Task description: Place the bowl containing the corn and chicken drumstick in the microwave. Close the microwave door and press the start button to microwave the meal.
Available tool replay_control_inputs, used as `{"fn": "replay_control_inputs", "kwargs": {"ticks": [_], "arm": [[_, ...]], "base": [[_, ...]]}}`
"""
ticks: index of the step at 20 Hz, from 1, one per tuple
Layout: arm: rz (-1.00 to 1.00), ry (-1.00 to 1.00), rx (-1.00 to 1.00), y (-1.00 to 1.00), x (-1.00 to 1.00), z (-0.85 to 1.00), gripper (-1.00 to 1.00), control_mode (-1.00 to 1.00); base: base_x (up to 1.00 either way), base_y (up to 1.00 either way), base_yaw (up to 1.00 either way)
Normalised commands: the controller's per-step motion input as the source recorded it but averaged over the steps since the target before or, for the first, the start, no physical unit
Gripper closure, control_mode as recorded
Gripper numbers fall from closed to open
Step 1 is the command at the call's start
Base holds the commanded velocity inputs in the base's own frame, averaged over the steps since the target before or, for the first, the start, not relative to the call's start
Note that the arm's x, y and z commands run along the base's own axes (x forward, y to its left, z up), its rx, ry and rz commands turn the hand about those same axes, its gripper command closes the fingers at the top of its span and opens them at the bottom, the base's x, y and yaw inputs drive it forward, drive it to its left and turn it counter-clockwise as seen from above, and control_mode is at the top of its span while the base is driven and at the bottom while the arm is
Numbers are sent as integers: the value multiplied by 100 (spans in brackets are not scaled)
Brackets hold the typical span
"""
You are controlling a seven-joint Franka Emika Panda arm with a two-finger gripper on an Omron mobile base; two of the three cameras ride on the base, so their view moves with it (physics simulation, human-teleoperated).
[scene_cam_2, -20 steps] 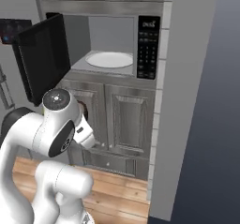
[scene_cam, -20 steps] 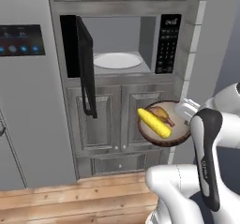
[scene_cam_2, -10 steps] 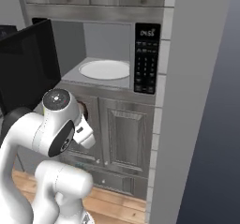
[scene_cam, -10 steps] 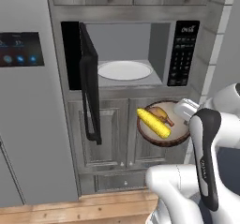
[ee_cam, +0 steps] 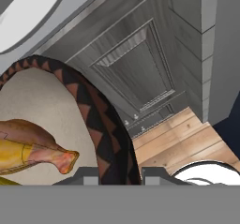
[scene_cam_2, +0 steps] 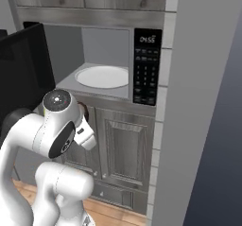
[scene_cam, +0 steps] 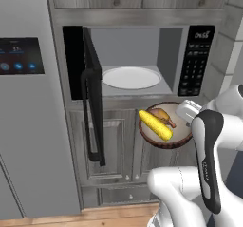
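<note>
Carrying the meal toward the oven: from the left base view, the bowl [scene_cam: 164, 132] hangs in the air just below and in front of the microwave [scene_cam: 137, 62], with the corn [scene_cam: 154, 125] and the chicken drumstick [scene_cam: 162, 115] lying side by side inside it. The microwave door [scene_cam: 90, 93] stands swung wide to the left, its turntable [scene_cam: 131, 77] bare.

From the right base view, the white arm's wrist and gripper block the bowl; the microwave's button panel [scene_cam_2: 145, 72] sits untouched at right.

In the hand view, the tool [ee_cam: 120, 174] straddles the bowl's patterned rim, its tips pinched on either side of that rim, the drumstick's end close by.

By appearances the pickup is finished. Still ahead: lifting the bowl onto the turntable, letting go, shutting the door and pressing start.
</note>
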Motion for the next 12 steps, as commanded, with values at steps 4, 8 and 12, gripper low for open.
{"fn": "replay_control_inputs", "kwargs": {"ticks": [4, 8, 12], "arm": [[0, 0, 0, 0, 0, 0, 100, 100], [0, 0, 0, 0, 5, 0, 100, -100], [0, 0, 0, 0, 1, 0, 100, -100]], "base": [[29, 5, 9], [19, 8, 4], [0, 0, 0]]}}
